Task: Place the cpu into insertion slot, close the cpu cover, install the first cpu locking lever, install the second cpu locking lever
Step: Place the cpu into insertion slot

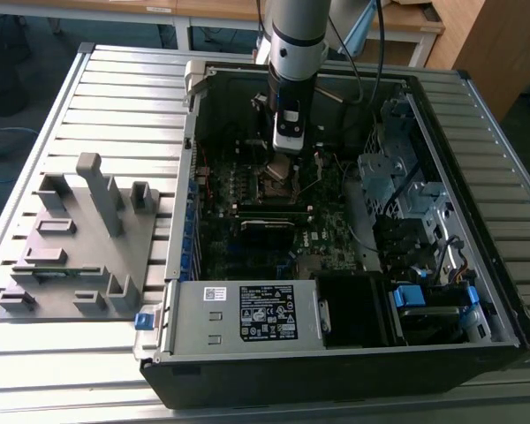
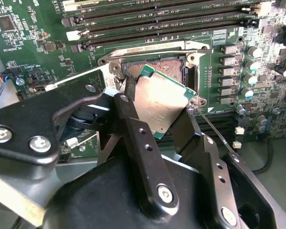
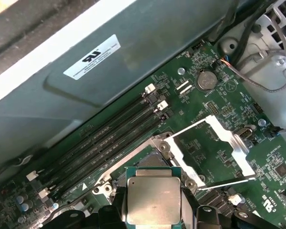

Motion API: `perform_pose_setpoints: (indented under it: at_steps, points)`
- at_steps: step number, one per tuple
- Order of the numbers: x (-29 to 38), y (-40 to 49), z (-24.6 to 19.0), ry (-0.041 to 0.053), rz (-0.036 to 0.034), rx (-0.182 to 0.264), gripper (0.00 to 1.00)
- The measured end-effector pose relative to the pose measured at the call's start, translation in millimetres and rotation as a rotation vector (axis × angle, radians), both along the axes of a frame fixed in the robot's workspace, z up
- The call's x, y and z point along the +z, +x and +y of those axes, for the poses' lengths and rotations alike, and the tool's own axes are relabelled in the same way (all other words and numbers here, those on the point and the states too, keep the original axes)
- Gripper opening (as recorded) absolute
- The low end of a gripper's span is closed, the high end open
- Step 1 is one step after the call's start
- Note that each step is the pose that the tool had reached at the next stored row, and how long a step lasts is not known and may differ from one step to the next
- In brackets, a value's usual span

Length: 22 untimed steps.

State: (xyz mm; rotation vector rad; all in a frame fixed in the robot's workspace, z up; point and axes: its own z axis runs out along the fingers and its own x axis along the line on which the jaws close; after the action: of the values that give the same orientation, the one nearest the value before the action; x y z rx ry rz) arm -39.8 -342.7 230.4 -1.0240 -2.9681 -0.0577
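Black fingers (image 2: 133, 129) up close, and the gripper (image 2: 159, 102) is clamped on the cpu (image 2: 167, 98), holding it just over the insertion slot (image 2: 157, 67) beneath its fingertips. Off to one side of the gripper, the cpu cover (image 3: 238, 150) lies flipped open.

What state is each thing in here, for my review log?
gripper: shut on cpu
cpu: tilted over slot, not seated
slot: uncovered
cover: swung open
lever: unlatched
other lever: unlatched
case: side open
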Motion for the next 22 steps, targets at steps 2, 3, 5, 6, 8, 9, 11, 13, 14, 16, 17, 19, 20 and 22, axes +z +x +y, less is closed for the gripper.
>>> perform_pose_setpoints:
  at_steps: [2,3,5,6,8,9,11,13,14,16,17,19,20,22]
  points:
    - [0.0,0.0,0.0,0.0,0.0,-0.003,0.54]
    - [0.0,0.0,0.0,0.0,-0.0001,-0.004,0.54]
    - [0.0,0.0,0.0,0.0001,-0.0001,-0.005,0.54]
    - [0.0,0.0,0.0,0.0,0.0,-0.005,0.54]
    - [0.0,0.0,0.0,0.0,0.0,-0.005,0.54]
    - [0.0,0.0,0.0,0.0,-0.0001,-0.005,0.54]
    - [0.0,0.0,0.0,0.0,-0.0001,-0.006,0.54]
    - [0.0,0.0,0.0,0.0,-0.0001,-0.006,0.54]
    - [0.0,0.0,0.0,0.0,0.0,-0.006,0.54]
    - [0.0,0.0,0.0,0.0,-0.0001,-0.01,0.54]
    - [0.0,0.0,0.0,-0.0001,0.0,-0.016,0.54]
    - [-0.3,0.0,0.0,0.0,-0.0001,-0.039,0.54]
    - [-0.4,0.0,0.0,0.0,-0.0001,-0.052,0.54]
    - [-0.6,0.0,0.0,0.0,-0.0001,-0.081,0.54]
